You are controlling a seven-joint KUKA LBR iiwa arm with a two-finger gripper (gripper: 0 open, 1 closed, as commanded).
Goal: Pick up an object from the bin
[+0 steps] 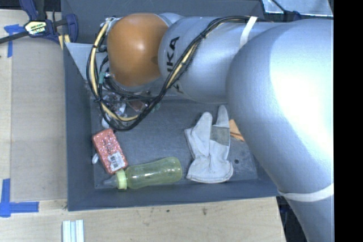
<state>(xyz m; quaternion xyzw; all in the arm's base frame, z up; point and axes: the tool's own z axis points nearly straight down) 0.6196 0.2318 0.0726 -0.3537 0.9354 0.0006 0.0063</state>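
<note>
My gripper (126,101) hangs low in the bin's back left part, its dark body showing under the arm's wrist among the cables. Just in front of it lies a flat red packet (106,148) with a white barcode label. A pale green plastic bottle (151,173) lies on its side along the front wall, its cap pointing left and almost touching the packet. A white work glove (210,149) lies crumpled at the front right.
The arm's thick silver body covers the bin's right and back. A small orange thing (236,135) peeks out from under the arm beside the glove. Bare bin floor shows between the packet and the glove.
</note>
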